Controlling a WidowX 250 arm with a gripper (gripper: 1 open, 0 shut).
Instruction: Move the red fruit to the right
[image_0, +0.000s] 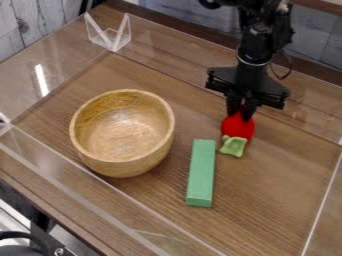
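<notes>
The red fruit (239, 128) is a small red toy with a light green leafy end (234, 146), lying low at the wooden table right of centre. My gripper (243, 108) points straight down directly over it, fingers shut on the fruit's upper red part. The black arm rises from there to the top edge of the view. Whether the fruit's green end touches the table I cannot tell.
A long green rectangular block (201, 172) lies just left of and below the fruit. A wooden bowl (122, 131) stands at the left. Clear acrylic walls (107, 32) fence in the table, with the back wall close to the fruit.
</notes>
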